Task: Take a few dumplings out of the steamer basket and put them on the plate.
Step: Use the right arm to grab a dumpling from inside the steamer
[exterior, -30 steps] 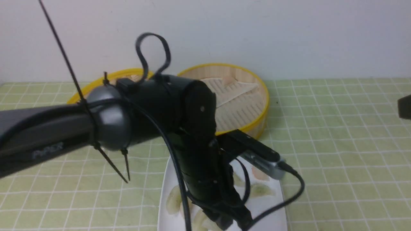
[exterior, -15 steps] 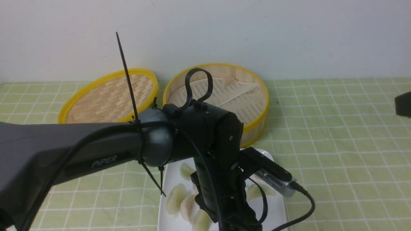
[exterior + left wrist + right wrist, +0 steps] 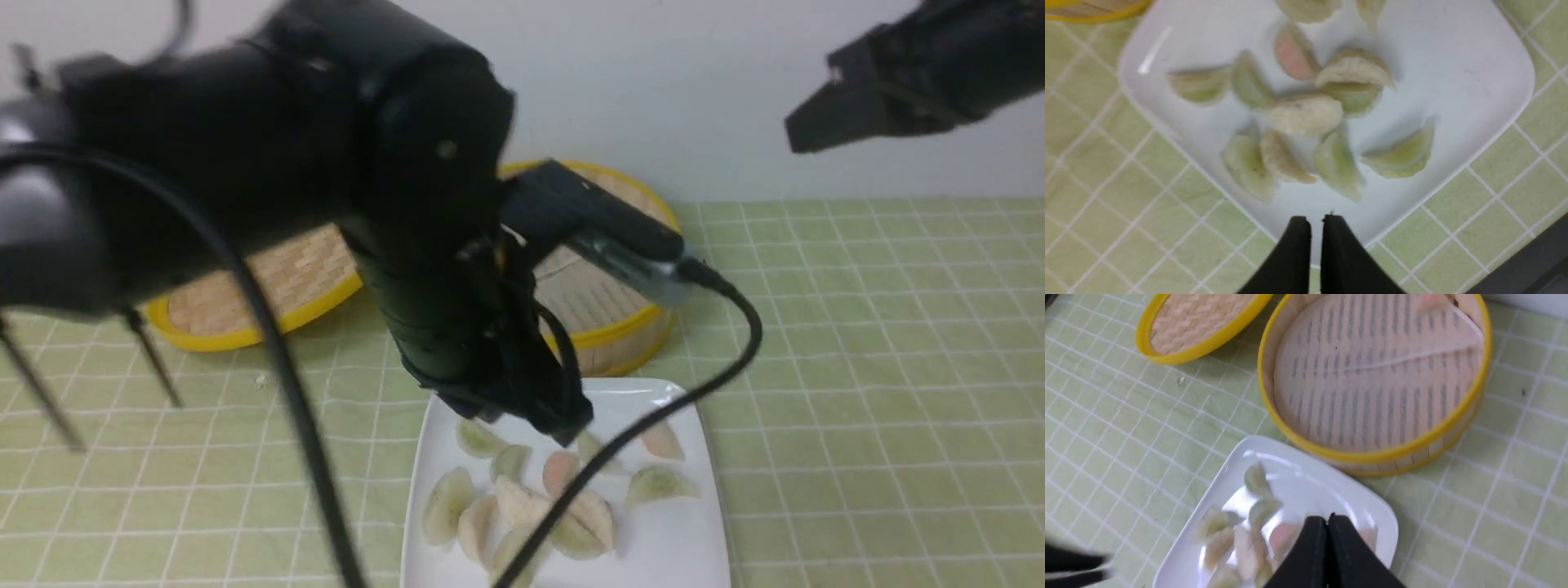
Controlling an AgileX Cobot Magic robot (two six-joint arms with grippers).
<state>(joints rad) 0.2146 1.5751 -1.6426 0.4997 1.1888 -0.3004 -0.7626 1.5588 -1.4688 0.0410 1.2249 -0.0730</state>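
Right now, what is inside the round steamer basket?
In the steamer basket, a pinkish dumpling is seen near the rim, on the slatted liner. Whatever may be under the liner is covered.

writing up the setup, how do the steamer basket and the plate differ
The steamer basket is round, while the plate is square with rounded corners. The basket is yellow-rimmed bamboo with deep walls; the plate is glossy white and shallow. The basket shows one pinkish dumpling, whereas the plate carries many. Both rest on the green checked cloth.
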